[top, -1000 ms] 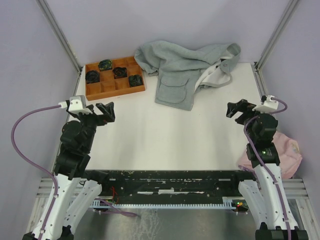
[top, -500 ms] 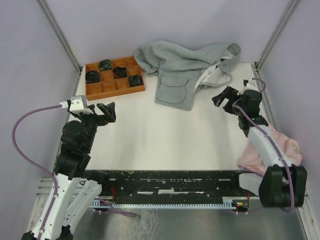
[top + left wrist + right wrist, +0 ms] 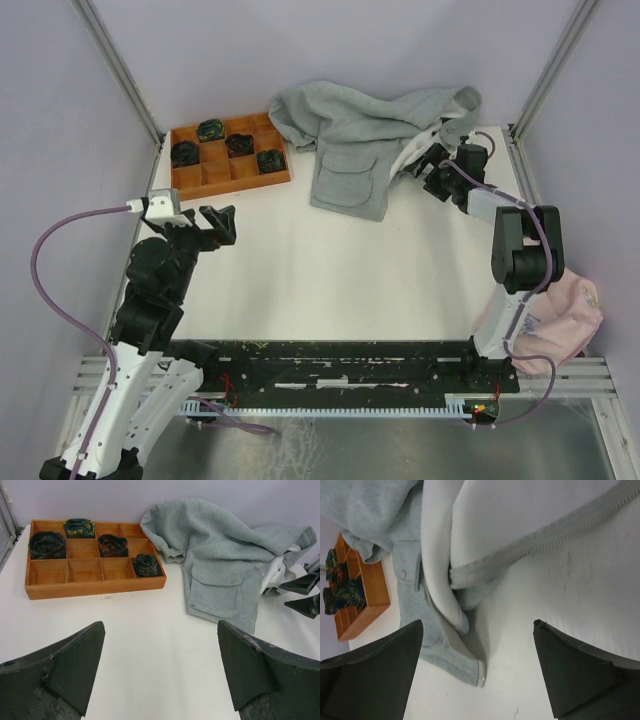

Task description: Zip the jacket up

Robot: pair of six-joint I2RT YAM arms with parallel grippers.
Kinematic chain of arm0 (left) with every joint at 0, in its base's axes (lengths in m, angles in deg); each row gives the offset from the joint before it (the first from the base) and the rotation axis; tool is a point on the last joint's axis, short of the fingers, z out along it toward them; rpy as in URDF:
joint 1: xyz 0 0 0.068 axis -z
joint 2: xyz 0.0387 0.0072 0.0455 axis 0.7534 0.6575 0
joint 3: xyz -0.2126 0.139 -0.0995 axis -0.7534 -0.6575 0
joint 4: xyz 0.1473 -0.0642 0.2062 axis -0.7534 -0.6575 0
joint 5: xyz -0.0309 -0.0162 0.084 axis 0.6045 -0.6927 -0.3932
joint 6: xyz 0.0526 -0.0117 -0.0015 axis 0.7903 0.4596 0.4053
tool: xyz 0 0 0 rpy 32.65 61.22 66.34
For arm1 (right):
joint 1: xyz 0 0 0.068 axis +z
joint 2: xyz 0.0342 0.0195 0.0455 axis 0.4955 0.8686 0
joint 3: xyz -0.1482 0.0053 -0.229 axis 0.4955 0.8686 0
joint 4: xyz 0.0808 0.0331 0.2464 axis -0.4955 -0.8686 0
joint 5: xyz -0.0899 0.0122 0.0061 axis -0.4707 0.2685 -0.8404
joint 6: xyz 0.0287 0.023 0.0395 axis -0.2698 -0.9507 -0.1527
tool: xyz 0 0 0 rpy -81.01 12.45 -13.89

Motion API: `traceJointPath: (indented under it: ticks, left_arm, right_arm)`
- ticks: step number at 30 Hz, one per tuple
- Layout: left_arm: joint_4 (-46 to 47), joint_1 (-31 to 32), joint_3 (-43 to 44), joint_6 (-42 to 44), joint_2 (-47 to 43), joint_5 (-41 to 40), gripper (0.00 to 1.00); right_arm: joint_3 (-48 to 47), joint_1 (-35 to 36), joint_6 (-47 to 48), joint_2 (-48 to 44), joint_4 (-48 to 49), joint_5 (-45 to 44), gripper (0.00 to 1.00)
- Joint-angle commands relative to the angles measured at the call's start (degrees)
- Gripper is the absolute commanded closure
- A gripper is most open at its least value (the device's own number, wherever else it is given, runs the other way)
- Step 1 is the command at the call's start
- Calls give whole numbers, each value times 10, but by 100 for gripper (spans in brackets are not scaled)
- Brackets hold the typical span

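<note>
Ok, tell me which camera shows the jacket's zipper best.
Right wrist: the zipper runs close up, teeth visible. Top view shows the whole jacket but no teeth; left wrist shows mainly its pocket side.

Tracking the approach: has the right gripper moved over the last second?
Yes: the right gripper advanced toward the table's far side, reaching the jacket's open front edge.

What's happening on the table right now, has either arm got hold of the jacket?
Not yet. The jacket lies crumpled at the far edge of the table, front open and unzipped. The right gripper is stretched out to the open front, jaws apart beside the zipper edge, gripping nothing. The left gripper hangs open over the near left of the table, away from the cloth.
</note>
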Motion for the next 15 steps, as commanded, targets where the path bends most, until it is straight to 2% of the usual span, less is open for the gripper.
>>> traceJointPath:
  ticks: [1,7,11,13,15]
  left_arm:
    - [31,3,-1,-1,11,15,1]
    - [32,4,-2,-1,19,19,1]
    - [32,5,-3,0,22,19,1]
    - [33,4,-3,0,22,22,1]
    - [34,4,-4,0,21,23,1]
  right_arm:
    - [-86,17,-38,57,53,-47,1]
    - [-189,51,-58,161,59,-98,1]
    - [-287,61,-51,238,6,-129,2]
    - [-331,62,-41,266,-31,-132,13]
    - [-359,63,-26,271,-73,-122,30]
